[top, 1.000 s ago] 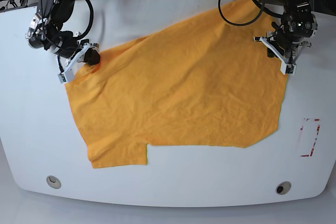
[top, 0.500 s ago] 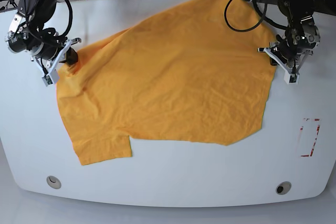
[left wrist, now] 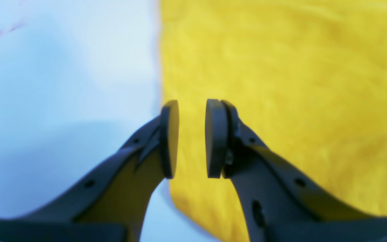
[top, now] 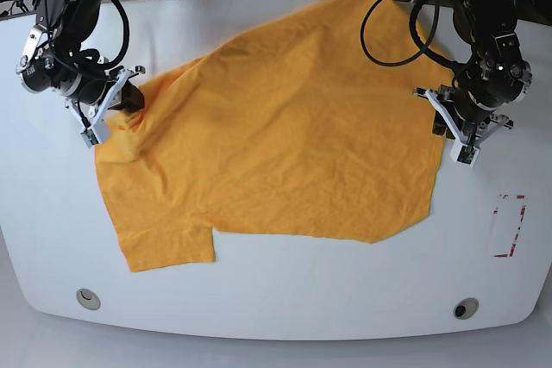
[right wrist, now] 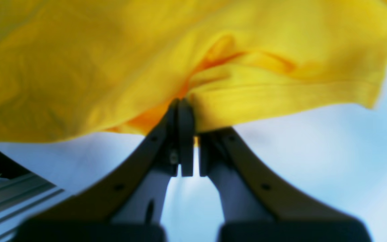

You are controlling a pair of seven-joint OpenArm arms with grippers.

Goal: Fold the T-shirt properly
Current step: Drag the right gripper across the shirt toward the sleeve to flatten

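You have the T-shirt point(top: 276, 127) spread across the middle of the white surface point(top: 276, 290) in the base view, reaching from the left gripper's side at mid right to the right gripper's side at upper left. It is plain orange-yellow with no print, thin and softly creased all over. One short sleeve juts out at the lower left of the frame, and the upper right corner runs up toward the surface's far edge.

Your right gripper point(right wrist: 186, 111), at the upper left of the base view, is clenched on a bunched fold of the shirt's edge. In its wrist view the pads meet with the cloth gathered above them, and a hemmed band runs off to the right.

Your left gripper point(left wrist: 191, 137) sits at the shirt's edge at mid right of the base view. Its jaws stand parted by a narrow gap with nothing between the pads. In its wrist view the fabric's straight edge runs just behind the gap, yellow to the right and bare surface to the left.

A red marking point(top: 509, 226) lies on the surface at lower right, well apart from the shirt.
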